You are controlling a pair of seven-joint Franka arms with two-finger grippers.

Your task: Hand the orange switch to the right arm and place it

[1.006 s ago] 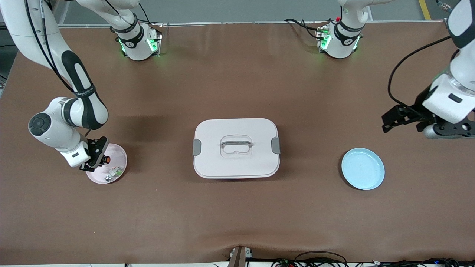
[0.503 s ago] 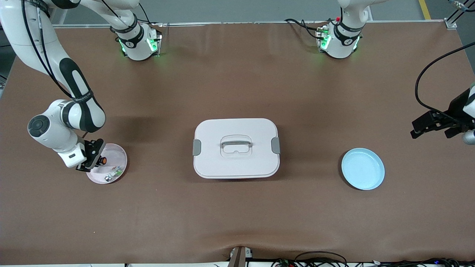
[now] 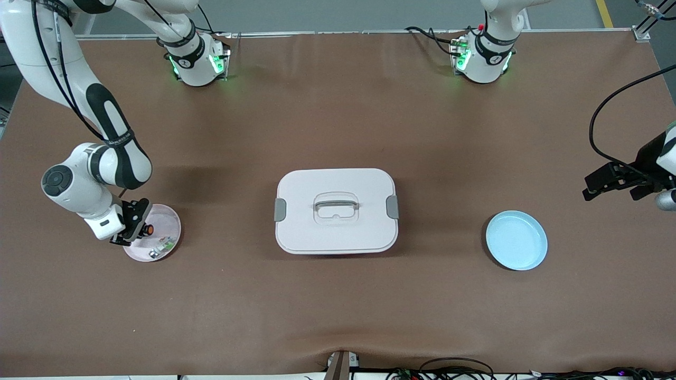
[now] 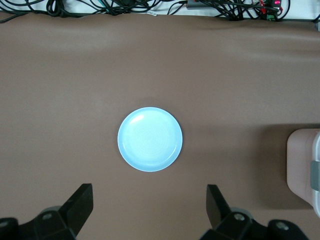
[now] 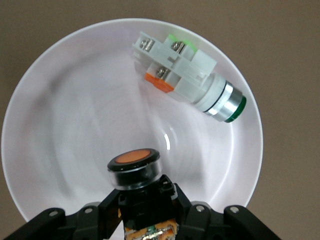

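Note:
My right gripper (image 3: 141, 228) is shut on the orange switch (image 3: 149, 229), gripping its black body with the round orange cap pointing out. It holds the switch low over the pale pink plate (image 3: 168, 218). In the right wrist view the switch (image 5: 134, 167) sits between my right gripper's (image 5: 142, 199) fingers above the plate (image 5: 65, 125). My left gripper (image 3: 612, 186) is open and empty above the table near the left arm's end. In the left wrist view it (image 4: 148, 202) hangs high over bare table beside the blue plate (image 4: 150, 139).
A green-and-white part (image 3: 162, 246) lies in the pink plate, also in the right wrist view (image 5: 185, 70). A white lidded box (image 3: 336, 211) with a handle stands mid-table; its corner shows in the left wrist view (image 4: 305, 170). The blue plate (image 3: 516, 240) lies toward the left arm's end.
My left arm has swung out toward its end of the table, its gripper still open. My right gripper with the switch has barely shifted over the pink plate.

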